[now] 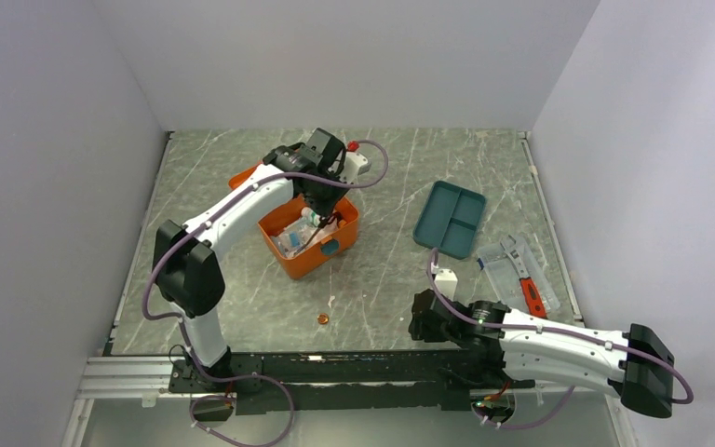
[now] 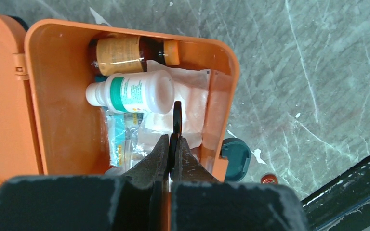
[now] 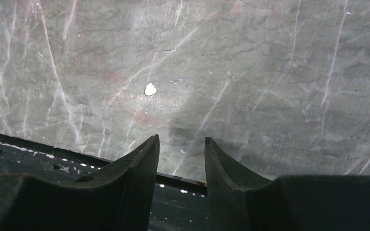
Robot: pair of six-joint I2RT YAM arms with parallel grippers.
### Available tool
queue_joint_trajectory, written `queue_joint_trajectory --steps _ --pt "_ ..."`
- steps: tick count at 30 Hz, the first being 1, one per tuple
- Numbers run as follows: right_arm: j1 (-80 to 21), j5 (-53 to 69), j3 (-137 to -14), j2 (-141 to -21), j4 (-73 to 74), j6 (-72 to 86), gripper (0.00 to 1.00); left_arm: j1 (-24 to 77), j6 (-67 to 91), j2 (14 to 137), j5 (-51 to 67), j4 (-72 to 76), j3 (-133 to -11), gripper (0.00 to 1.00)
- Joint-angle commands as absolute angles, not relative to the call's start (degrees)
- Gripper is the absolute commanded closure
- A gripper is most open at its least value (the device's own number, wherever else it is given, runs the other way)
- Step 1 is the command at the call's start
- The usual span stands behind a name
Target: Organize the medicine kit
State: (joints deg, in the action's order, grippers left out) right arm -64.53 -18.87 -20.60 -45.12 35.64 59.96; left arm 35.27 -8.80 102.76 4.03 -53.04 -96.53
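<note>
I see the medicine kit, orange with a teal latch, lid open, left of centre on the table. My left gripper is pinched on a pair of black-handled scissors over it; the right gripper stands parted, empty.

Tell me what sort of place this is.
Probably a robotics lab test cell: plain white walls box in a marbled table, with two robot arms bolted to a rail at its edge.
</note>
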Motion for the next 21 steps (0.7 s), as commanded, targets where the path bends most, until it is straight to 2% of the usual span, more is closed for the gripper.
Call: queue_joint_trajectory --steps 1,2,3,6,8,13,21 --pt "-64.51 -18.24 -21.36 -46.61 34.34 59.35 0.57 35.64 -8.99 103.68 6.88 -53.77 -97.47 1.00" --pt "-64.58 -18.24 -21.56 -47.07 34.15 59.21 0.57 35.68 -8.45 104.11 6.77 -53.74 -97.35 1.00" --pt "-64.52 -18.22 -21.80 -47.55 34.03 59.05 0.56 35.68 -8.04 104.53 6.86 -53.77 -97.03 0.93" --pt "-64.49 -18.51 -22.59 -48.29 34.24 58.87 0.54 35.68 -7.08 105.26 7.04 -53.52 -96.04 0.84" --pt "-64.47 -18.91 -22.96 -48.21 34.57 58.79 0.51 35.68 -6.39 105.06 7.03 -52.67 -95.15 0.73" --pt "-64.51 -19.46 -23.44 -48.29 34.71 58.35 0.44 35.68 -4.51 104.07 8.54 -50.41 -93.62 0.56" --pt "-64.51 -22.76 -26.29 -47.31 35.85 56.68 0.38 35.63 -1.13 98.51 3.00 -48.05 -93.65 0.37"
